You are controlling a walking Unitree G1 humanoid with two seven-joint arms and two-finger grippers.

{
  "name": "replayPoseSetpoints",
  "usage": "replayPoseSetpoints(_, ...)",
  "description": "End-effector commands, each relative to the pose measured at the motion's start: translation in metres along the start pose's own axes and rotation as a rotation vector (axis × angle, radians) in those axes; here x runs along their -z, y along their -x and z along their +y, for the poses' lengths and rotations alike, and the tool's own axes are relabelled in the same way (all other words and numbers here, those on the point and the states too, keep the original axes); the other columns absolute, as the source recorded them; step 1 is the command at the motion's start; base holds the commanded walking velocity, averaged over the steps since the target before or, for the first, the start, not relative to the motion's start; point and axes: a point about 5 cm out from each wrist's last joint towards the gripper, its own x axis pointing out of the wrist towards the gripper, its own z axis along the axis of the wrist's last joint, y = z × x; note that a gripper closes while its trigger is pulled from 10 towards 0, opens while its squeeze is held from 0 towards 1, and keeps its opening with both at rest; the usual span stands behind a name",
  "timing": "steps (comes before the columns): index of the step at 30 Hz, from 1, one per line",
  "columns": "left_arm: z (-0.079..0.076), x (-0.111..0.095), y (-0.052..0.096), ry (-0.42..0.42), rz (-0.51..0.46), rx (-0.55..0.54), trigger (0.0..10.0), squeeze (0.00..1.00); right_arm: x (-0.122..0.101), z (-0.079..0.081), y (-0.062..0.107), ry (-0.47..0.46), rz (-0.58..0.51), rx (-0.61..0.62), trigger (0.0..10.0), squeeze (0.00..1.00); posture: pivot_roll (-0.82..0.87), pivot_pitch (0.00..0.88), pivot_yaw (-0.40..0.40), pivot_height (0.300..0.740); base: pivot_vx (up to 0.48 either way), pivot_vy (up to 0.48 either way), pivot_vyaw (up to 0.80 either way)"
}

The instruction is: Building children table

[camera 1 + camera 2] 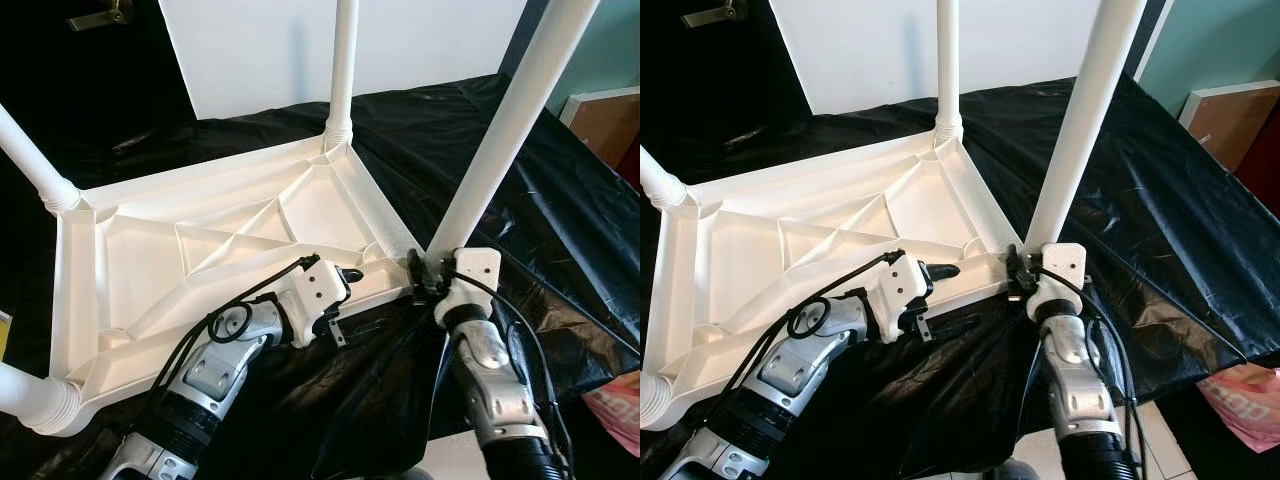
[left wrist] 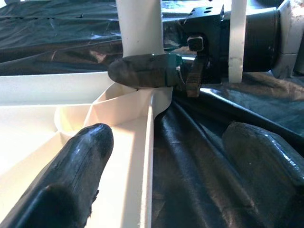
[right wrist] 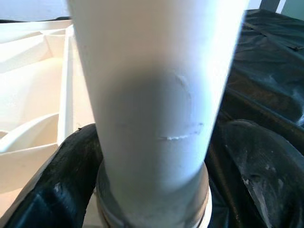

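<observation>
At the upturned tabletop's [image 1: 200, 250] near corner, right gripper [image 1: 428, 272] jaws stand open around the leg [image 1: 510, 130] base; left gripper [image 1: 345, 275] jaws wide, straddling the rim.

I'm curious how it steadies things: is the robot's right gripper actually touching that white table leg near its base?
Touching. In the right wrist view, the right gripper has one black finger pressed against the table leg; the other finger stands slightly off.

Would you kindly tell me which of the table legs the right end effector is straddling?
The near-right leg, leaning rightward at the tabletop's corner; the right end effector straddles its base.
</observation>
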Motion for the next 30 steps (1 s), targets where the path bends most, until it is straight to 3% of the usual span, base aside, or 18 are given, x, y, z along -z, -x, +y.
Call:
replayPoseSetpoints(1,-0.006,0.000,0.001,0.010,-0.004,0.036,10.0,0.00,0.003,-0.002,0.003,-0.005,0.010,-0.058,10.0,0.00,-0.02,0.093,-0.026,0.740,0.000,0.000,0.00)
replayPoseSetpoints(2,-0.006,0.000,0.001,0.010,-0.004,0.036,10.0,0.00,0.003,-0.002,0.003,-0.005,0.010,-0.058,10.0,0.00,-0.02,0.093,-0.026,0.740,0.000,0.000,0.00)
replayPoseSetpoints(4,-0.008,0.000,0.000,0.019,-0.010,0.043,10.0,0.00,0.000,-0.005,0.001,0.005,-0.003,-0.191,10.0,0.00,-0.01,0.093,-0.027,0.740,0.000,0.000,0.00)
replayPoseSetpoints(8,-0.009,0.000,0.000,0.023,-0.010,0.045,10.0,0.00,-0.003,-0.009,-0.001,0.020,-0.011,-0.280,10.0,0.00,-0.01,0.093,-0.027,0.740,0.000,0.000,0.00)
replayPoseSetpoints(11,-0.005,0.000,0.002,0.021,-0.003,0.033,10.0,0.00,-0.010,-0.019,-0.007,0.061,-0.013,-0.400,10.0,0.00,-0.01,0.095,-0.022,0.740,0.000,0.000,0.00)
replayPoseSetpoints(22,-0.001,-0.001,0.004,0.014,0.000,0.023,10.0,0.00,-0.014,-0.026,-0.025,0.140,0.008,-0.535,10.0,0.00,0.00,0.097,-0.019,0.740,0.000,0.000,0.00)
replayPoseSetpoints(23,0.000,-0.001,0.004,0.013,0.000,0.021,10.0,0.00,-0.014,-0.025,-0.028,0.146,0.014,-0.559,8.6,0.00,0.01,0.096,-0.019,0.740,0.000,0.000,0.00)
replayPoseSetpoints(24,0.000,-0.001,0.004,0.013,0.000,0.021,10.0,0.00,-0.014,-0.025,-0.028,0.146,0.014,-0.559,8.6,0.00,0.01,0.096,-0.019,0.740,0.000,0.000,0.00)
replayPoseSetpoints(25,0.000,-0.002,0.004,0.012,0.000,0.018,10.0,0.00,-0.014,-0.025,-0.031,0.155,0.018,-0.576,4.1,0.00,0.01,0.096,-0.022,0.740,0.000,0.000,0.00)
replayPoseSetpoints(26,0.000,-0.002,0.004,0.012,0.000,0.018,10.0,0.00,-0.014,-0.025,-0.031,0.155,0.018,-0.576,4.1,0.00,0.01,0.096,-0.022,0.740,0.000,0.000,0.00)
replayPoseSetpoints(27,0.000,-0.002,0.005,0.011,0.001,0.015,10.0,0.00,-0.013,-0.025,-0.033,0.161,0.021,-0.585,0.0,0.00,0.02,0.096,-0.024,0.740,0.000,0.000,0.00)
replayPoseSetpoints(30,0.000,-0.002,0.006,0.011,0.003,0.009,10.0,0.00,-0.012,-0.026,-0.035,0.164,0.026,-0.599,0.0,0.00,0.02,0.096,-0.027,0.740,0.000,0.000,0.00)
